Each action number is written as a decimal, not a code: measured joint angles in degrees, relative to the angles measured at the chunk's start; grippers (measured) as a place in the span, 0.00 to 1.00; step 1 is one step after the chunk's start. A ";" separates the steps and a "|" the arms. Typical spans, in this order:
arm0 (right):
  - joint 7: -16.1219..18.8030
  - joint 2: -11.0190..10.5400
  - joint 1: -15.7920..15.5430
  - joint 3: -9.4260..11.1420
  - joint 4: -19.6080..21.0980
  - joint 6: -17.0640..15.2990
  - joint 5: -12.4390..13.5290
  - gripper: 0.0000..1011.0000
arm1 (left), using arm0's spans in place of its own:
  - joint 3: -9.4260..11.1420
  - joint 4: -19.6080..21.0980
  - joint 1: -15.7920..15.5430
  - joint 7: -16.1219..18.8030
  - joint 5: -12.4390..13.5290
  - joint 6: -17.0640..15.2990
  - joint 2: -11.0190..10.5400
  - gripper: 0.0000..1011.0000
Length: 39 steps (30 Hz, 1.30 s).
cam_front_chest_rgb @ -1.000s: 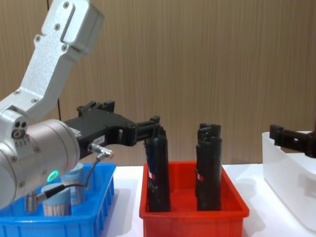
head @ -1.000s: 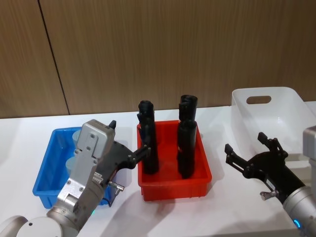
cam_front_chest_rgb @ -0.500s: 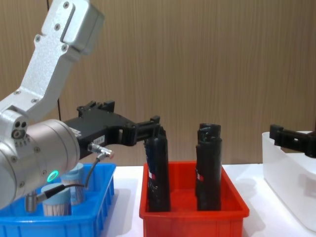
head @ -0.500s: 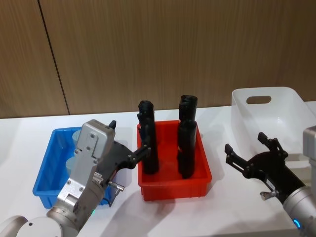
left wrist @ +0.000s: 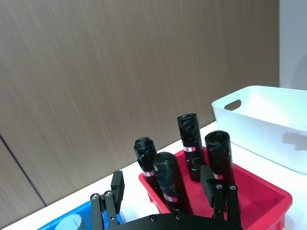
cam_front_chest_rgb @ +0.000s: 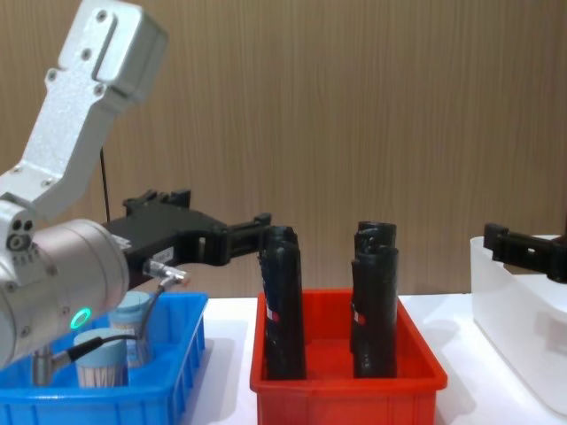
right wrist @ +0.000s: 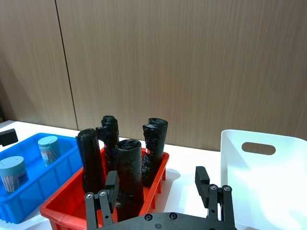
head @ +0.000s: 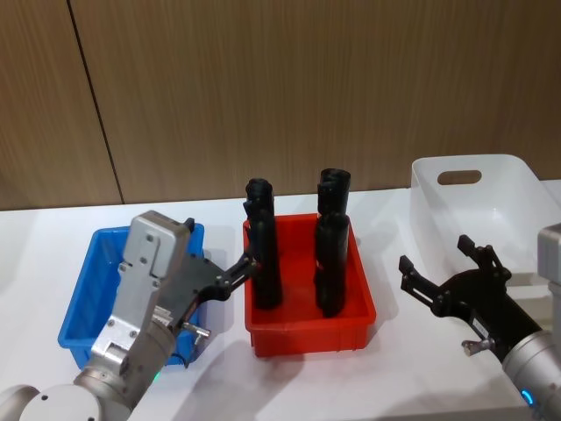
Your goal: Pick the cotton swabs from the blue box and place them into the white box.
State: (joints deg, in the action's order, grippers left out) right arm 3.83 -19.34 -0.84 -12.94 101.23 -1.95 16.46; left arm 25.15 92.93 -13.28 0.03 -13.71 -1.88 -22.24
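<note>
The jaws of the left gripper [left wrist: 161, 173] are held wide apart, and nothing is clamped between them. They are raised over the right-hand edge of the blue box [head: 81, 303], a shallow rectangular bin of bright plastic with a ribbed rim, and are pointed right, towards the black cylinders [head: 264, 263].

The jaws of the right gripper [head: 434, 254] are likewise spread, with nothing gripped. They are held above the surface [head: 394, 373], to the right of the red bin [head: 307, 335] and on the near side of the white box [head: 491, 186], a translucent plastic tub with rounded corners and an oval handle cutout.

The cotton swabs [right wrist: 12, 173], packed in two small clear plastic tubs with pale blue lids, are seen upright inside the blue box at the left of the scene, one nearer and one farther.

Between the two boxes the red rectangular plastic bin is set, and four tall black cylinders with red-and-white labels are stood in it. All three containers are carried on the white surface, which is backed by a brown wood-panelled wall [head: 289, 79].
</note>
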 joint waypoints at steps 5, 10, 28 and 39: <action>0.00 0.00 0.00 0.00 0.00 0.00 0.00 0.99 | -0.51 -0.39 0.19 0.34 -1.23 -0.31 -0.26 0.99; 0.00 0.00 0.00 0.00 0.00 0.00 0.00 0.99 | -1.21 -0.76 0.54 1.16 -3.11 -0.93 -0.65 0.99; 0.00 0.00 0.00 0.00 0.00 0.00 0.00 0.99 | -4.65 -1.48 2.17 7.51 -12.03 -4.98 -2.56 0.99; 0.00 0.00 0.00 0.00 0.00 0.00 0.00 0.99 | -6.33 -3.91 1.39 7.90 -15.24 -7.53 -2.78 0.99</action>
State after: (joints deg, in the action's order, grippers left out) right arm 3.83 -19.33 -0.84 -12.94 101.23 -1.95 16.46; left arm 18.82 89.03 -11.90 7.93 -28.95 -9.41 -25.03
